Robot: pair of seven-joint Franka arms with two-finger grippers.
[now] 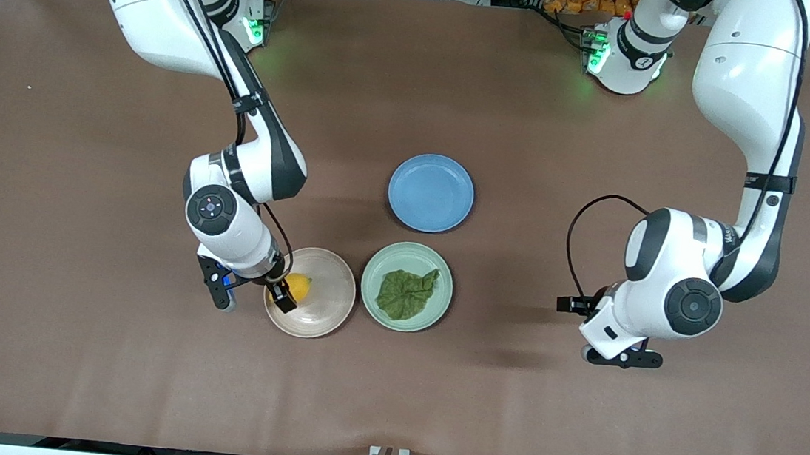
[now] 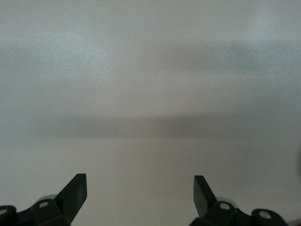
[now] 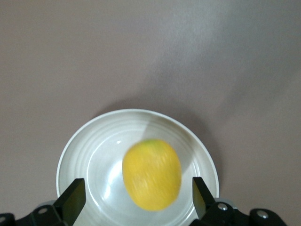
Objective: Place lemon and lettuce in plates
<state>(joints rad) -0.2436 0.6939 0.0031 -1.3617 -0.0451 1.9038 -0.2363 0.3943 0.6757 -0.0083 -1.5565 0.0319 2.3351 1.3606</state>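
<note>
The yellow lemon (image 1: pixel 299 286) (image 3: pixel 152 174) is over the pale beige plate (image 1: pixel 328 311) (image 3: pixel 91 155), on the part toward the right arm's end. My right gripper (image 1: pixel 253 296) (image 3: pixel 138 193) hangs just above that plate and is open. The lemon sits below its fingers, and it looks blurred. The dark green lettuce (image 1: pixel 406 293) lies in the mint green plate (image 1: pixel 373 278) beside the beige one. My left gripper (image 1: pixel 621 357) (image 2: pixel 140 188) waits open and empty over bare table toward the left arm's end.
An empty blue plate (image 1: pixel 430 193) lies farther from the front camera than the two other plates. Brown table surface surrounds all three plates.
</note>
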